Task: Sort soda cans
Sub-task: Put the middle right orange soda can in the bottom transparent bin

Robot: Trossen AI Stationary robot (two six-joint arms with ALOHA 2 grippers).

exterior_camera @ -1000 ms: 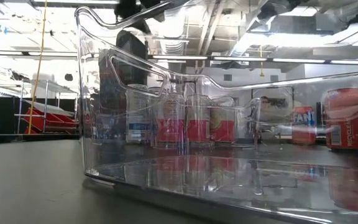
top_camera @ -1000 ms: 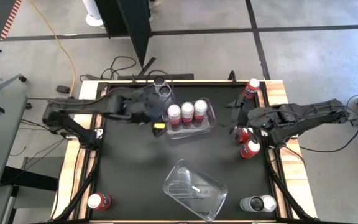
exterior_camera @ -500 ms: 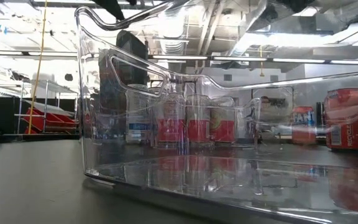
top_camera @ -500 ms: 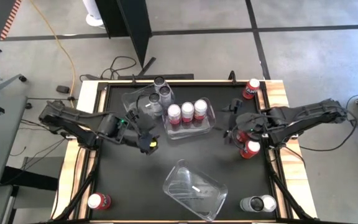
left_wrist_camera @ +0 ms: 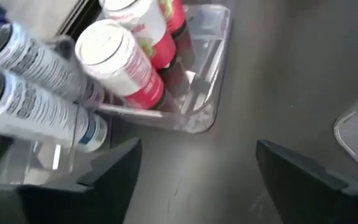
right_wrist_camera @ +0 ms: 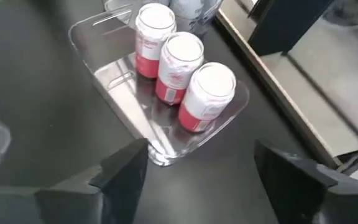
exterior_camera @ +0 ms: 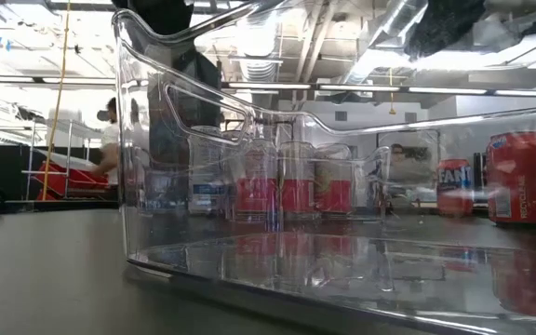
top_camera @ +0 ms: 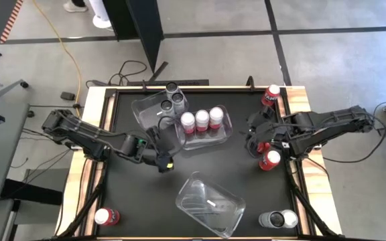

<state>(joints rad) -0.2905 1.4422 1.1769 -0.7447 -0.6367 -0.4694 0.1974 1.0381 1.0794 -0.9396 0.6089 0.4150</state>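
Three red-and-white soda cans (top_camera: 202,120) stand upright in a clear bin (top_camera: 225,134) at the table's far middle. Three dark grey cans (top_camera: 173,99) stand in a second clear bin (top_camera: 143,110) to its left. Other red cans stand at the right edge (top_camera: 271,161) and the far right corner (top_camera: 271,94), and one stands at the near left corner (top_camera: 106,216). Silver-topped cans (top_camera: 278,219) sit at the near right corner. My left gripper (top_camera: 164,163) hangs open on the near side of the two bins, with nothing between its fingers (left_wrist_camera: 114,168). My right gripper (top_camera: 250,139) hangs open to the right of the red cans' bin (right_wrist_camera: 166,146).
A third clear bin (top_camera: 210,204), with no cans in it, lies near the table's front middle and fills the low view (exterior_camera: 342,261). Raised wooden edges (top_camera: 92,167) frame the black table. A person (exterior_camera: 110,140) shows in the room beyond.
My left gripper has drawn back from over the grey cans' bin toward the table's near edge and has come down. The three grey cans stand in that bin, now uncovered. My right gripper has rolled and tipped about where it was.
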